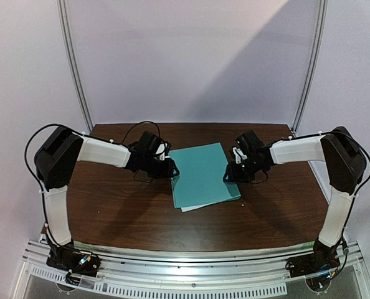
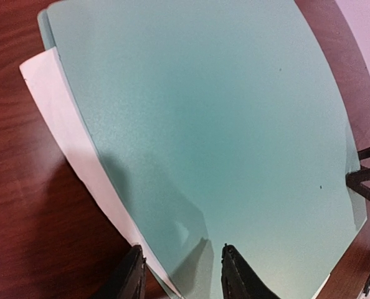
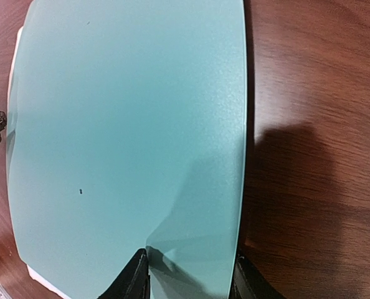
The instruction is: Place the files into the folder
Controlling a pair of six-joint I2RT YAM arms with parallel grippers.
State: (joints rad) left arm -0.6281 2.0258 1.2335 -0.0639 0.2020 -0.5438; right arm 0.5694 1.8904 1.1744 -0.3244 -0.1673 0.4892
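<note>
1. Nearest, the two arm bases (image 1: 79,261) sit on a metal rail (image 1: 191,274) at the edge of the dark wooden surface (image 1: 110,212).
2. Beyond them, a white strip of the files (image 1: 194,207) pokes out from under the near edge of the folder (image 1: 203,174); its print is hidden.
3. The teal folder lies closed and flat mid-surface, slightly skewed, covering the rest of the files.
4. The left hand (image 1: 167,169) is low at the folder's left edge. Its fingers stand a middling gap apart, one over bare wood beside the white strip and one over the teal cover, clamping nothing.
5. The right hand (image 1: 230,174) is at the right edge, likewise half-spread astride it and holding nothing.
6. Farthest is a pale wall (image 1: 191,62).
</note>
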